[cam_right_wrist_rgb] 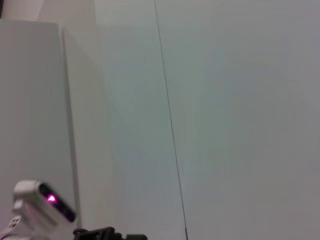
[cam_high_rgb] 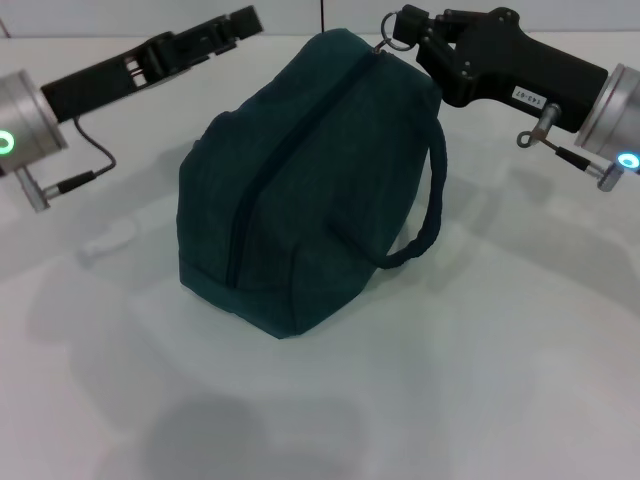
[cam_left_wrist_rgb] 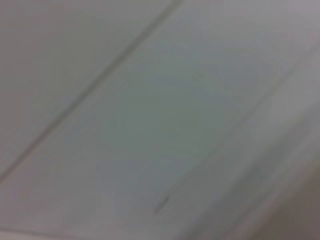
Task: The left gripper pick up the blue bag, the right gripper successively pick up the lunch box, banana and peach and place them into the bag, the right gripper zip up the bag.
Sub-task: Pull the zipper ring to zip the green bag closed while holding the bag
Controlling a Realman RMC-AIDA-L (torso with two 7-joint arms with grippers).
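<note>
The blue bag (cam_high_rgb: 300, 200) stands on the white table (cam_high_rgb: 470, 380) in the head view, bulging, with its dark zip line (cam_high_rgb: 268, 170) running closed along the top. Its strap handle (cam_high_rgb: 433, 195) hangs down the right side. My right gripper (cam_high_rgb: 408, 35) is at the far end of the zip, shut on the metal ring of the zipper pull (cam_high_rgb: 395, 30). My left gripper (cam_high_rgb: 243, 22) reaches in from the left, just off the bag's far upper corner and apart from the fabric. The lunch box, banana and peach are out of view.
A seam line on the wall behind the table (cam_high_rgb: 322, 14) is visible. The right wrist view shows a pale wall and a white device with a pink light (cam_right_wrist_rgb: 45, 200). The left wrist view shows only a blurred pale surface.
</note>
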